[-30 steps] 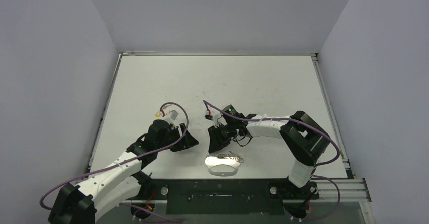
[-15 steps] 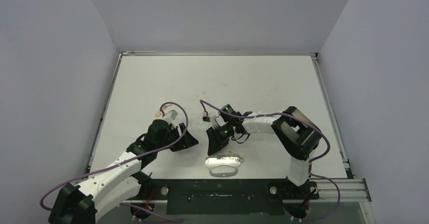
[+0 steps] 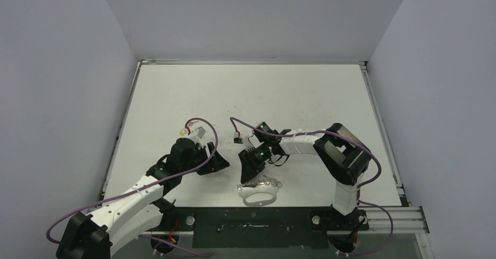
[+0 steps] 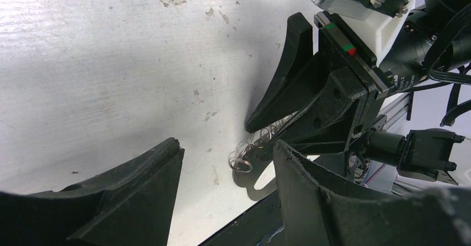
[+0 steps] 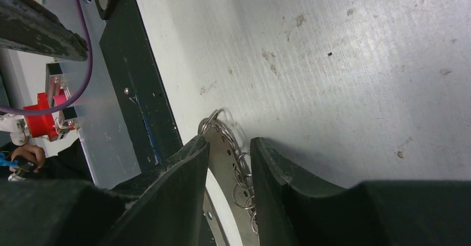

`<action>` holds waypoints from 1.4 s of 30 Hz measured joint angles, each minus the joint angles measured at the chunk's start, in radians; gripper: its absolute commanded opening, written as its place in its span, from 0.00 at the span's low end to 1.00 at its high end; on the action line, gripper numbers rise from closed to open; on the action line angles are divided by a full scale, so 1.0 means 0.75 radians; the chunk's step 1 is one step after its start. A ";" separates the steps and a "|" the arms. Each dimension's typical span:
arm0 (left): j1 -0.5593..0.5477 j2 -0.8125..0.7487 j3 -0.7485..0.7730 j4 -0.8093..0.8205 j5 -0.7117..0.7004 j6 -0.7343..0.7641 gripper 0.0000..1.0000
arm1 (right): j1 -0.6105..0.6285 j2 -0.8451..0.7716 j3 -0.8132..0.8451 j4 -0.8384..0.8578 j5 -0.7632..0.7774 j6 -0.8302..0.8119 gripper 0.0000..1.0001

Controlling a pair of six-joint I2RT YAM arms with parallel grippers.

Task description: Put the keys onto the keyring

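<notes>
My left gripper [image 4: 226, 145] hangs open over the desk [image 3: 292, 95]. My right gripper [image 5: 229, 143] straddles the keyring [image 3: 257, 190], jaws narrowly apart; I can't tell if it's pinching.

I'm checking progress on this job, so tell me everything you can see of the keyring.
The keyring is a flat, silver-grey metal plate with an oval handle cut-out and small rings along its long edge. It lies flat on the white table near the front edge, between the two arms' bases. The right gripper stands over its ringed edge, one finger on either side; whether the fingers pinch it cannot be told.
</notes>
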 measured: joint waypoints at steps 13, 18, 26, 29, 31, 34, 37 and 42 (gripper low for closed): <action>0.000 -0.015 0.000 0.008 0.001 0.000 0.59 | 0.026 0.037 0.021 -0.003 -0.025 -0.010 0.28; 0.001 -0.019 0.000 0.008 0.001 0.004 0.59 | 0.058 0.065 0.047 -0.004 -0.041 -0.023 0.14; 0.007 -0.047 0.000 0.007 -0.001 0.021 0.58 | 0.069 0.075 0.060 -0.058 -0.023 -0.054 0.00; 0.007 -0.070 0.000 0.007 -0.005 0.024 0.58 | 0.069 0.051 0.064 -0.094 0.006 -0.068 0.00; 0.007 -0.090 -0.001 0.008 -0.007 0.030 0.57 | 0.069 0.020 0.066 -0.125 0.040 -0.086 0.00; 0.007 -0.128 -0.011 0.021 -0.007 0.045 0.56 | 0.069 -0.058 0.077 -0.173 0.100 -0.114 0.00; 0.007 -0.161 -0.030 0.040 -0.006 0.057 0.56 | 0.069 -0.150 0.101 -0.210 0.159 -0.140 0.00; 0.007 -0.209 -0.075 0.103 0.002 0.074 0.54 | 0.069 -0.253 0.160 -0.241 0.259 -0.182 0.00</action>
